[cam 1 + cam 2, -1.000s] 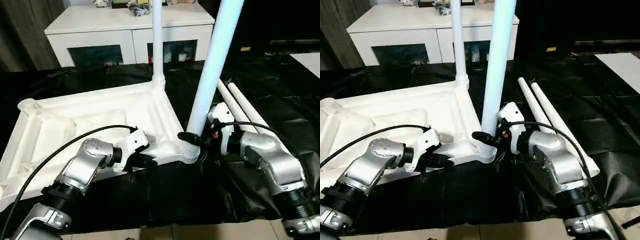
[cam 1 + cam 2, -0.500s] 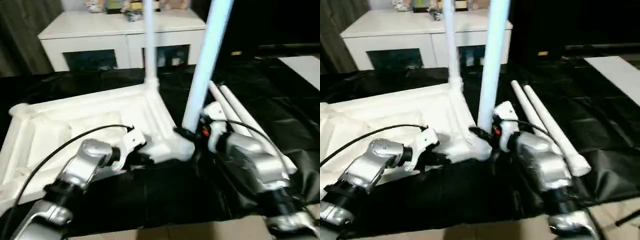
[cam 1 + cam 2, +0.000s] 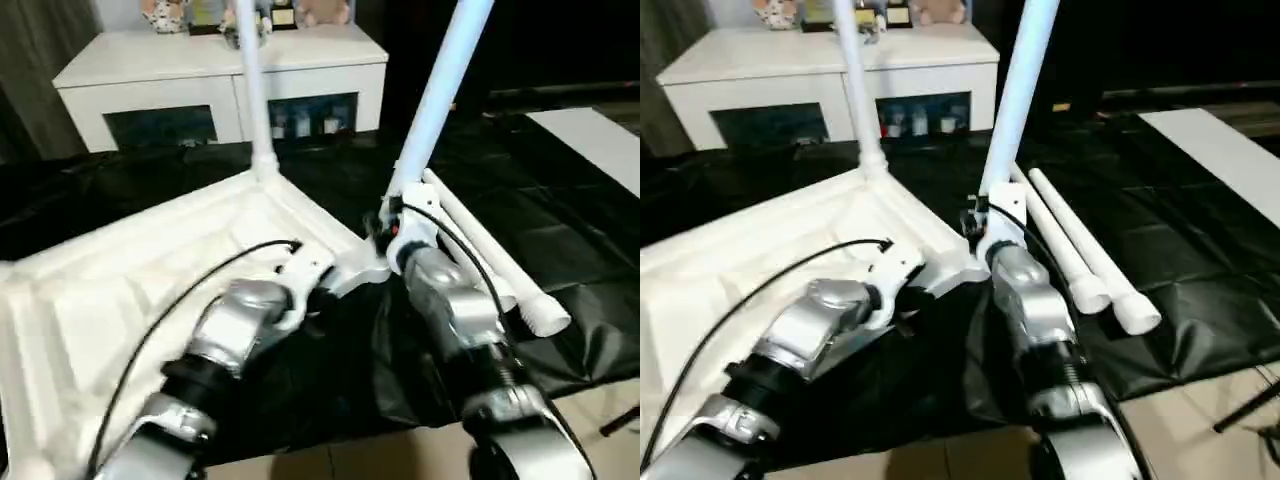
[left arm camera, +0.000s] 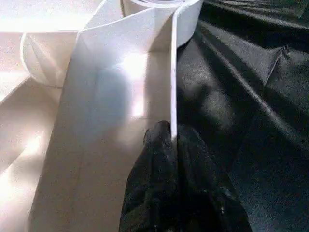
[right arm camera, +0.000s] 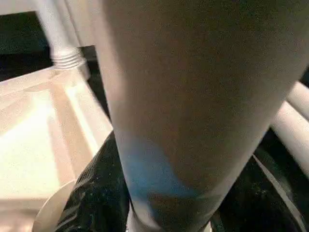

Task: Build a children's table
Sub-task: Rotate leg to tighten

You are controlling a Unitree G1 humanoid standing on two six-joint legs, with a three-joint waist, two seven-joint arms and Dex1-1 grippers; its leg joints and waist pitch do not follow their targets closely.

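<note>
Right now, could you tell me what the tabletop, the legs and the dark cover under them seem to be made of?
Tabletop: looks like moulded white plastic, smooth with a soft sheen; its rim is thin where the left hand pinches it.
Legs: apparently the same smooth white plastic, tubular.
Cover: thin glossy black sheet, probably plastic film, judging by its shiny creases.

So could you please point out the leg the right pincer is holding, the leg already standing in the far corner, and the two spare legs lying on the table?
Held leg (image 3: 440, 95), left eye view, mid shaft.
Far corner leg (image 3: 250, 90), left eye view, shaft above socket.
Spare legs (image 3: 1070, 245), right eye view, mid shaft of the nearer one.
</note>
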